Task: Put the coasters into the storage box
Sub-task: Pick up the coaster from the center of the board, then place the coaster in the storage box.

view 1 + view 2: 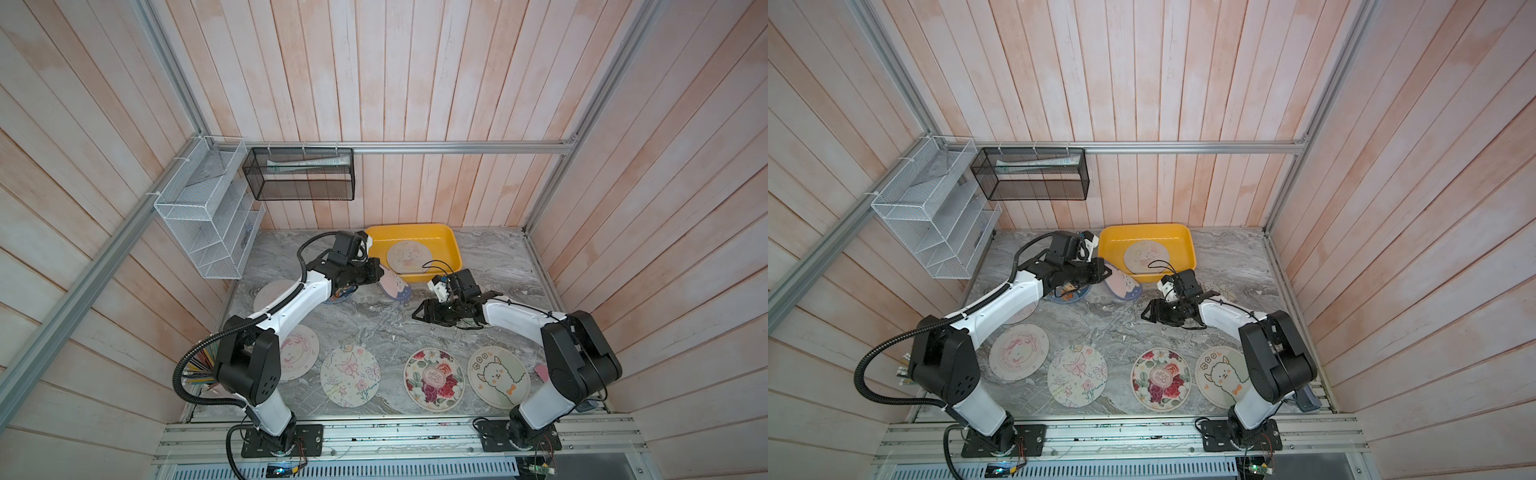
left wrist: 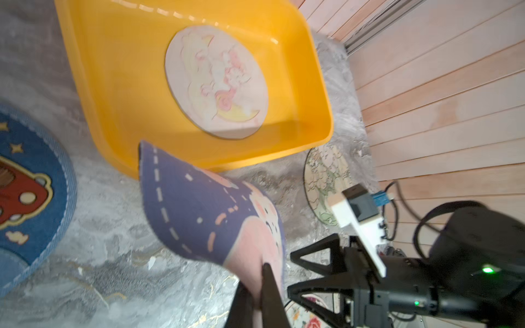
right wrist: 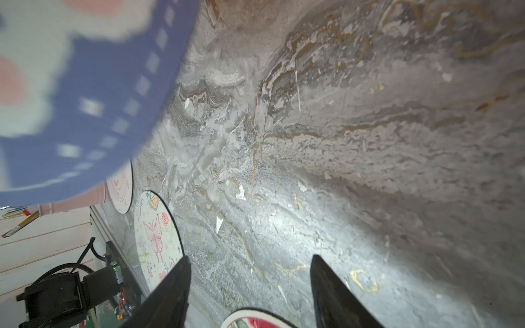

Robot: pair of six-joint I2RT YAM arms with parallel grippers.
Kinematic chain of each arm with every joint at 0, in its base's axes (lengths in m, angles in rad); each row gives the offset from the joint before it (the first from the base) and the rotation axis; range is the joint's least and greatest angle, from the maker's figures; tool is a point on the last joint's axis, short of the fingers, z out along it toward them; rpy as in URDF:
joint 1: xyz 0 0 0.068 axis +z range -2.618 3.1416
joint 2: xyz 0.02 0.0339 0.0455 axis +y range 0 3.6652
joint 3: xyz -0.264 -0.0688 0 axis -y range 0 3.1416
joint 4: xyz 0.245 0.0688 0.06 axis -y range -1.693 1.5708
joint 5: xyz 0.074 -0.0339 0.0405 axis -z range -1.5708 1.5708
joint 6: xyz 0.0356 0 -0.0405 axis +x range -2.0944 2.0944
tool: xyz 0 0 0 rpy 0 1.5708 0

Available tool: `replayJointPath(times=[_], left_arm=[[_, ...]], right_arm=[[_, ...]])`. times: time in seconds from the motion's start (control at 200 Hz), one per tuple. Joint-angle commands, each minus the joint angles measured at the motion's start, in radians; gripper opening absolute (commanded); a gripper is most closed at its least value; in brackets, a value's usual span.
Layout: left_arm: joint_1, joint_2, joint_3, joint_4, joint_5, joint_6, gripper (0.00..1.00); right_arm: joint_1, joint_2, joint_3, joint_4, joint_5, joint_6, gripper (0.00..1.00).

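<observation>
At the near left corner of the box (image 1: 409,227), the left gripper (image 2: 257,286) is pressed together on the edge of a blue-and-pink coaster (image 2: 199,210). The coaster hangs bent and tilted off the bench (image 1: 374,328), with its free edge reaching the box's near wall; whether it touches the rim I cannot tell. The right gripper (image 3: 250,258) is spread and empty above bare bench near the middle, just beside the held coaster. One cream coaster (image 1: 408,257) already lies flat in the box. Outside it, a blue coaster (image 2: 25,193) sits under the left arm, a pale one (image 1: 270,293) lies toward the left edge, and another (image 2: 324,181) lies by the box's near right corner. Along the front edge lie the unicorn (image 1: 1018,352), butterfly (image 1: 350,376), rose (image 1: 433,379) and alpaca (image 1: 498,376) coasters. The step in hand looks like carrying the second coaster to the box, so the task is at an early stage. The next move calls for lifting the drooping edge clear of the flared rim, bringing it over the box floor, then parting the fingers. A floppy disc could catch on the wall, so height matters.
</observation>
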Motion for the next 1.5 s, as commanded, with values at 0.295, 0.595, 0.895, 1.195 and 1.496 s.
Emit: replayJointPath(times=[0.295,0.595,0.895,1.195,1.496], left_arm=[[-0.004,0.285,0.434,-0.008,0.049,0.067,0.00],[-0.004,0.540,0.659,0.155,0.182,0.029,0.00],[0.032,0.751,0.750,0.217,0.180,-0.023,0.00],[0.084,0.818,0.786,0.036,0.046,0.079,0.56],[0.080,0.732,0.687,0.047,-0.023,0.092,0.88]], right_arm=[[-0.022,-0.112,-0.078,0.044,-0.021,0.039,0.68],[-0.052,-0.150,-0.098,0.035,-0.018,0.039,0.69],[-0.058,-0.148,-0.102,0.036,-0.016,0.042,0.69],[-0.058,-0.149,-0.115,0.034,-0.013,0.042,0.70],[-0.061,-0.137,-0.100,0.016,0.006,0.035,0.71]])
